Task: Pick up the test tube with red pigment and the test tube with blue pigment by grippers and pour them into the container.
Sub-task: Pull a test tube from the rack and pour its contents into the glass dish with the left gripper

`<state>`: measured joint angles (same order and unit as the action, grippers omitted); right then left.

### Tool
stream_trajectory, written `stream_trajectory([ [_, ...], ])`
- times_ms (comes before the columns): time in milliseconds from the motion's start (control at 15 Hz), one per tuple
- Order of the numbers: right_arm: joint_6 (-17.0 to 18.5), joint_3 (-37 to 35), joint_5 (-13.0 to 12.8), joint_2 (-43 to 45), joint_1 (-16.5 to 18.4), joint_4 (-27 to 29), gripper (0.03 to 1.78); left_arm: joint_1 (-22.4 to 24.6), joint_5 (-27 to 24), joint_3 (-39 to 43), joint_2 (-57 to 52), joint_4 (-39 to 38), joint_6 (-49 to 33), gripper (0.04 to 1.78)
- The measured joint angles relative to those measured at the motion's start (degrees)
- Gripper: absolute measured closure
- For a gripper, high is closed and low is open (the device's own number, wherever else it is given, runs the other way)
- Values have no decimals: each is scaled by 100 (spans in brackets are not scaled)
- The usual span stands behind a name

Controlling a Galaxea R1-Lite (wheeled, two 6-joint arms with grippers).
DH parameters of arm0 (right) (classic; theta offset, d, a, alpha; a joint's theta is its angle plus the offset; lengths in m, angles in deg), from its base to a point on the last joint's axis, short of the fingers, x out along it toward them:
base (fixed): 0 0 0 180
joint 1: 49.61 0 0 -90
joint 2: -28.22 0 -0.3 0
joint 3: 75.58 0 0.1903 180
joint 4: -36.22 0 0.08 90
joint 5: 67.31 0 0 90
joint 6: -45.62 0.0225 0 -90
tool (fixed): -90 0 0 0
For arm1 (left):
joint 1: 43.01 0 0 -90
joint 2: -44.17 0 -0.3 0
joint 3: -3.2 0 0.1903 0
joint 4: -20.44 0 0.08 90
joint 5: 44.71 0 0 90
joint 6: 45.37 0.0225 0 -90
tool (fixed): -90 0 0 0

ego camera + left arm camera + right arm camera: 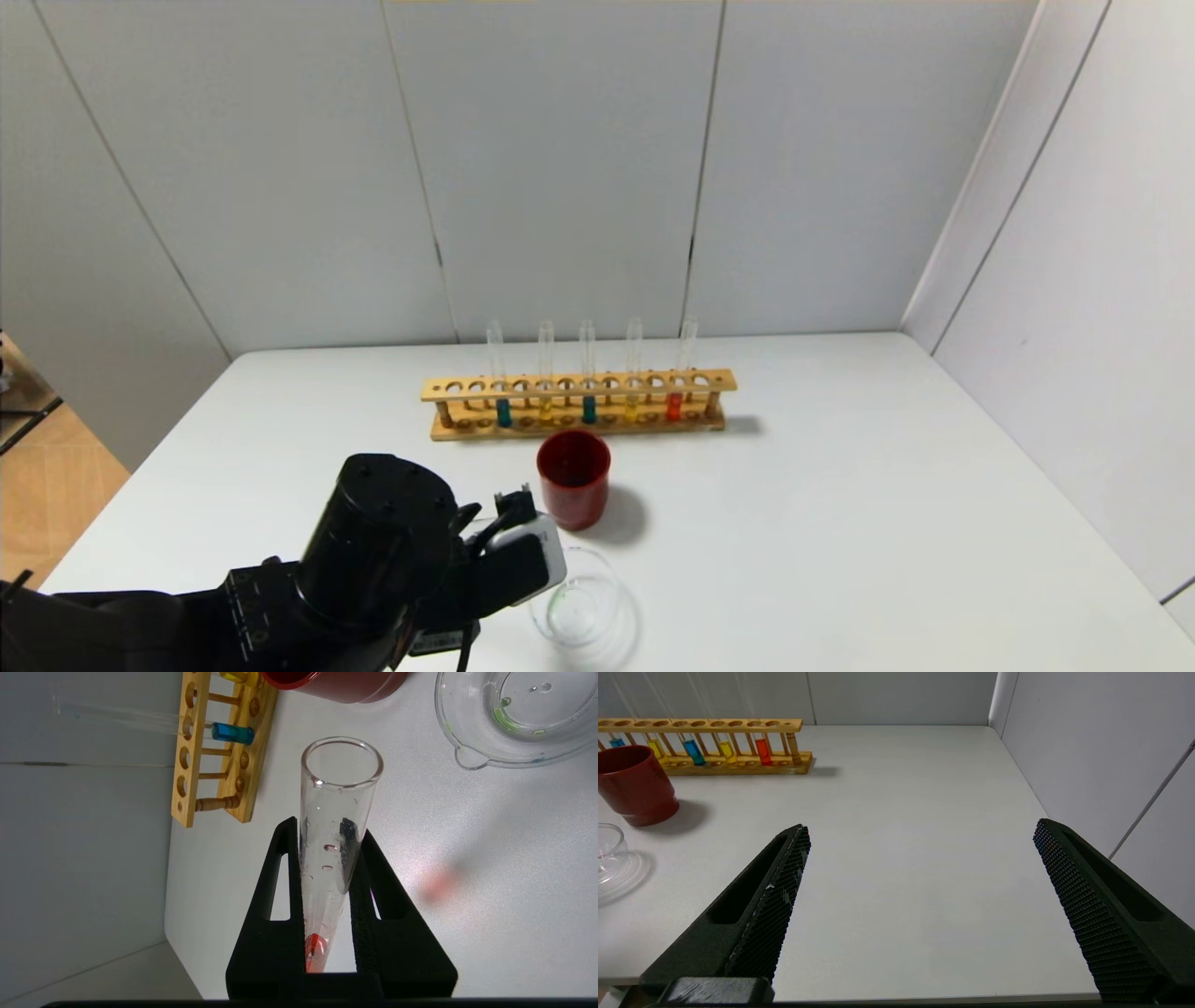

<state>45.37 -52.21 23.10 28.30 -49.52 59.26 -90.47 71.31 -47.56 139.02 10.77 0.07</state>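
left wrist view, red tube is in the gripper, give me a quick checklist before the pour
1. Left gripper shut on the red tube: ok.
2. Red liquid low in the tube, away from the mouth: ok.
3. Tube mouth over the beaker: not ok, the beaker sits off to one side.
4. Beaker upright: ok.
5. Red cup apart from the beaker: ok.
6. Right gripper open and off to the side: ok.

Dark red cup (573, 477) upright on white worktop (840, 485), just before wooden rack (577, 403) holding two yellow-liquid tubes (545, 373).
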Motion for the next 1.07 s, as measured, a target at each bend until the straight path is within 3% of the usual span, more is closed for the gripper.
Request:
stream_trajectory([
  [667,0,0,0,0,0,2,6,-350,970,-196,447,5,706,150],
  [1067,2,0,0,0,0,0,6,-436,1274,-306,714,0,1059,150],
])
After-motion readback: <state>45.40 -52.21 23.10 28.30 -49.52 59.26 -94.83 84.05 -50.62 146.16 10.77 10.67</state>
